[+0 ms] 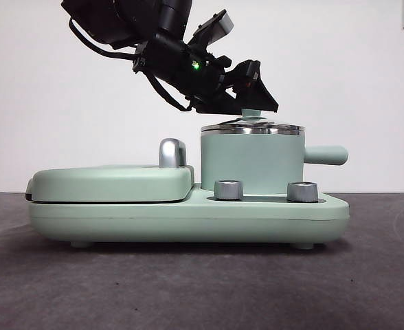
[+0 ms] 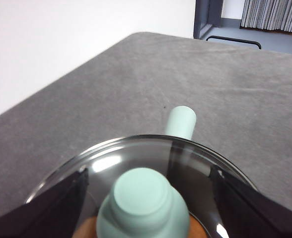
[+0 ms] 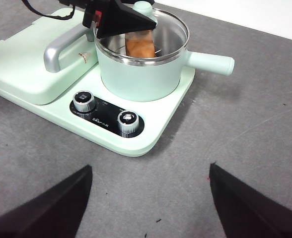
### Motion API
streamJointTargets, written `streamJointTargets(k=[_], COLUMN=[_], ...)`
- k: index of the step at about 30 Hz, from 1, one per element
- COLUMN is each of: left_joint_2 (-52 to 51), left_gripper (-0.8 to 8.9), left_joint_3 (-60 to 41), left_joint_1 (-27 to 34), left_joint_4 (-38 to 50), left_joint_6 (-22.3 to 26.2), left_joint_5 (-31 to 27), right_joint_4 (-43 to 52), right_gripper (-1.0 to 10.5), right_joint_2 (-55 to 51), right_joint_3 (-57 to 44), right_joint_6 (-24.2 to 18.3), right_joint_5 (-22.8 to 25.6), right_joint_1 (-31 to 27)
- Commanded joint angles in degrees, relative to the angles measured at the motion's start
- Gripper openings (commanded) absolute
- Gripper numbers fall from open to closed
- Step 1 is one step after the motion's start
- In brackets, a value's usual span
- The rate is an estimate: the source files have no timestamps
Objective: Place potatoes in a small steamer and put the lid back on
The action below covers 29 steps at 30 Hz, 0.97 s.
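The small steamer (image 1: 251, 163) stands on the right half of the mint-green base (image 1: 188, 218), its side handle (image 1: 326, 155) pointing right. The glass lid (image 1: 252, 128) sits on its steel rim. My left gripper (image 1: 254, 104) is over the lid, its jaws open on either side of the green knob (image 2: 143, 206) without touching it. The orange-brown potato (image 3: 140, 45) lies inside the steamer (image 3: 141, 74), seen through the lid (image 3: 172, 29). My right gripper (image 3: 150, 167) is open and empty, above the table in front of the base.
The flat griddle cover (image 1: 113, 182) with its chrome handle (image 1: 171, 152) takes the base's left half. Two steel control knobs (image 1: 228, 190) (image 1: 302, 191) sit in front of the steamer. Grey table surrounds the base; a white wall stands behind.
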Motion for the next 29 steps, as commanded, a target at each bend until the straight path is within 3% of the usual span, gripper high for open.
streamJointTargets(k=[1, 8, 16, 23, 29], left_joint_2=[-3.30, -12.13, -21.68, -34.12, -48.68], left_gripper=[4.06, 4.02, 4.04, 4.03, 4.03], left_joint_3=[1.51, 1.49, 0.50, -11.87, -27.80], left_joint_1=[-0.22, 2.12, 5.09, 8.81, 13.38], left_joint_4=[-2.34, -15.96, -29.64, -32.13, -32.44], left_joint_6=[-3.43, -6.86, -4.42, -4.52, -8.92], left_joint_5=[0.11, 1.60, 1.60, 1.64, 1.62], right_joint_4=[0.57, 0.61, 0.77, 2.34, 2.54], right_gripper=[3.6, 3.6, 3.6, 3.6, 3.6], right_joint_2=[0.00, 0.02, 0.02, 0.02, 0.02], right_joint_3=[0.22, 0.22, 0.22, 0.22, 0.22], right_joint_6=[0.96, 0.96, 0.96, 0.98, 0.96], right_joint_5=[0.07, 0.07, 0.04, 0.00, -0.02], right_joint_1=[0.31, 0.28, 0.31, 0.31, 0.31])
